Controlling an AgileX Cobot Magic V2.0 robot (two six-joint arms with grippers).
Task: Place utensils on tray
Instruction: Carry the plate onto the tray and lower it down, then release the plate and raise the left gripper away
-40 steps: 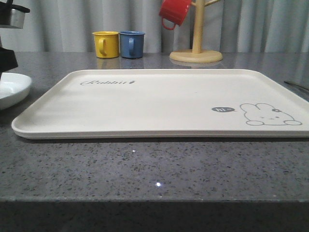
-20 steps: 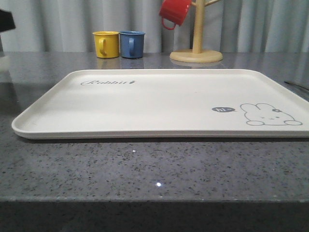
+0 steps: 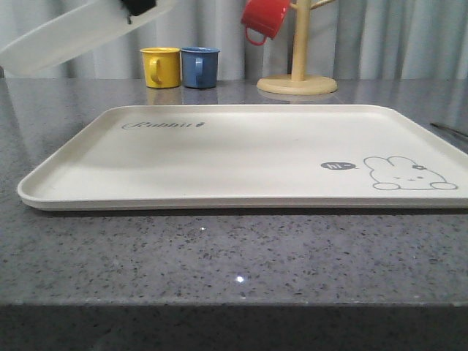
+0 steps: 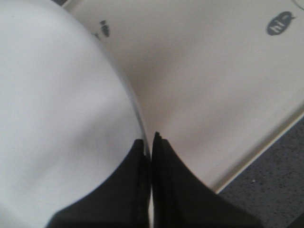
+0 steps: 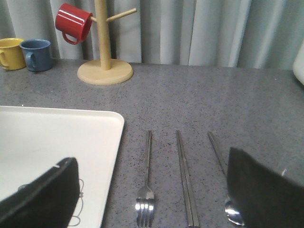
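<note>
The plate (image 3: 69, 33) is seen in the front view held aloft over the tray's (image 3: 241, 157) far left corner, tilted, with its lower edge toward the left and its higher edge under the left gripper (image 4: 151, 142). In the left wrist view that gripper's two black fingers (image 4: 137, 180) are pressed together on the plate's rim, so a clamped edge hold is recorded. The plate is judged rigid, smooth and glossy, probably breakable, and apt to slip or swing when pinched at one edge only; a deep bite on the rim and a slow, level descent are advised. Being round, it has no long axis; only its tilt matters. The right gripper (image 5: 152, 199) is seen in the right wrist view with its fingers spread wide and nothing between them. Below it, on the counter (image 5: 213, 104) just right of the tray, the fork (image 5: 147, 183), chopsticks (image 5: 186, 178) and spoon (image 5: 227, 183) are laid side by side and apart from one another. Their long axes run roughly parallel, front to back; the fork's tines and the spoon's bowl point toward the robot. These pieces are judged thin, stiff, light and slippery, lying flat on the stone, and are best taken across the handle near mid-length.
</note>
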